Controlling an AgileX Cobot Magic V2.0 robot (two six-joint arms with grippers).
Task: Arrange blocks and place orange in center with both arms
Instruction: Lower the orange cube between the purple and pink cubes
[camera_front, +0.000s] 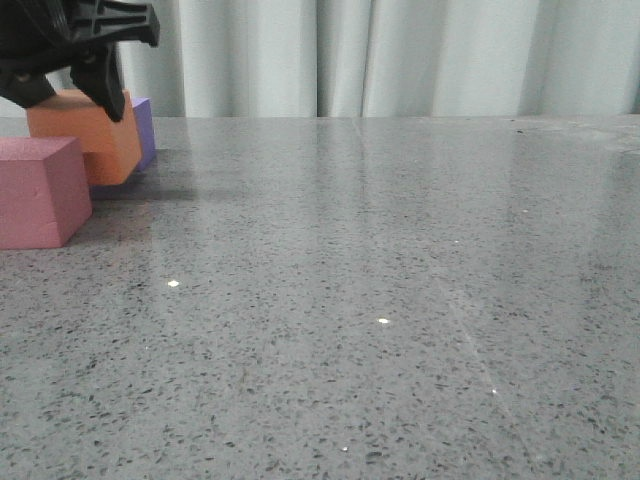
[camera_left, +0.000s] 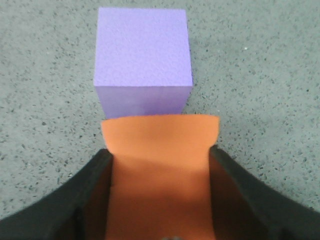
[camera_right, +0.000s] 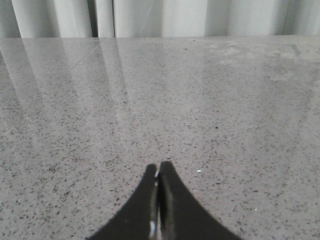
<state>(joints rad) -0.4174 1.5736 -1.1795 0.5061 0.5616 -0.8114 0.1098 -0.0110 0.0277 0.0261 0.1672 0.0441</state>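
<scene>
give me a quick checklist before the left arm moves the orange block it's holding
1. Grip: left gripper has both fingers pressed on the sides of the orange foam-like cube: ok.
2. Lift: in the front view the orange cube's underside looks raised off the grey speckled table, tilted slightly: cannot tell for sure.
3. Clearance from the purple foam-like cube: just beyond the orange one, gap unclear: cannot tell.
4. Clearance from the pink-red foam-like cube: sits nearer the camera, apart from the orange cube: ok.
5. Right gripper: shut, holding nothing, over bare table: ok.
6. Orange cube between the other two: ok.
</scene>
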